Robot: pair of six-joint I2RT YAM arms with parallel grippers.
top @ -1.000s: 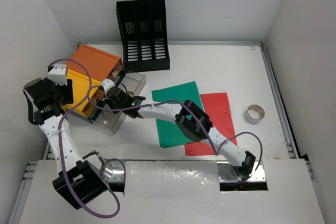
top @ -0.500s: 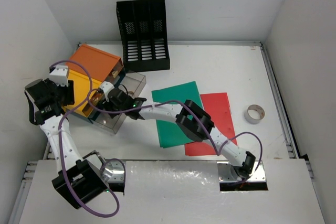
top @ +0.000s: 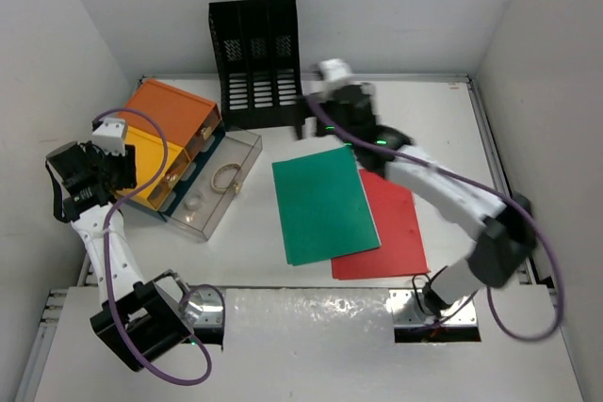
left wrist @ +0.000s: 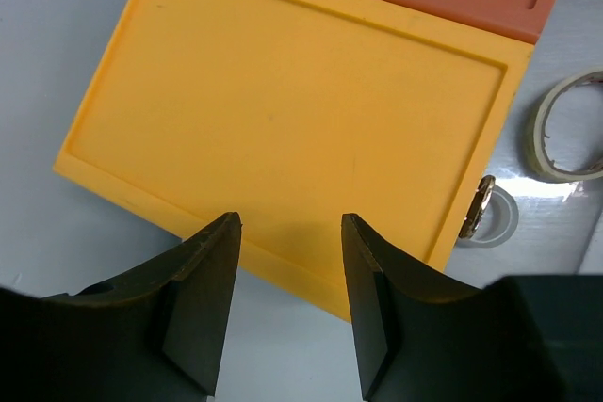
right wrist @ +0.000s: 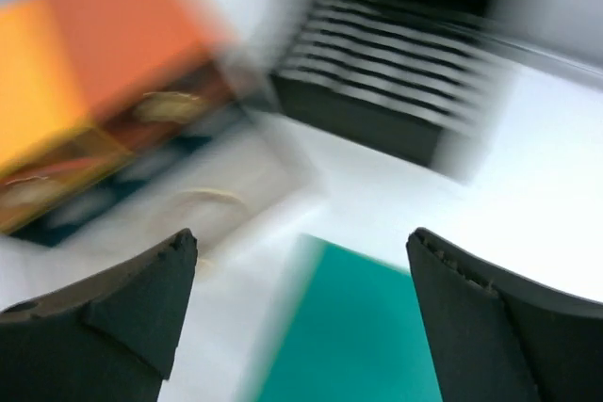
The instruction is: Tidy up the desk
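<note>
Right tool (top: 305,121) hangs above the far middle of the desk (top: 250,251), fingers spread wide and nothing between them; your right wrist view is motion-blurred, but the gap reads clearly. Left tool (left wrist: 287,223) is also spread and empty, poised over the yellow lid of the drawer box (top: 160,138) at the desk's left side, fingertips above the lid's near edge; you cannot tell from the pictures whether they touch it. The clear drawer (top: 212,190) stands pulled out toward the middle, with a pale ring (top: 226,176) and a smaller item lying in it. The relation to note is that the green folder (top: 323,202) lies flat just on the near side of the right tool, its long axis running far-to-near with a slight tilt and its far short edge closest to the fingers. It overlaps the red folder (top: 391,223), which shows on its right and near sides. The file rack (top: 254,63) stands upright at the back wall, just to the left of the right tool. Judgement: the folders and the tape roll on the right are the loose items, and your right arm is far nearer to them than the left. A folder pick would come at the green folder's far edge, and a flat sheet on a flat desk will be awkward to get under. The open drawer was the right arm's business.
</note>
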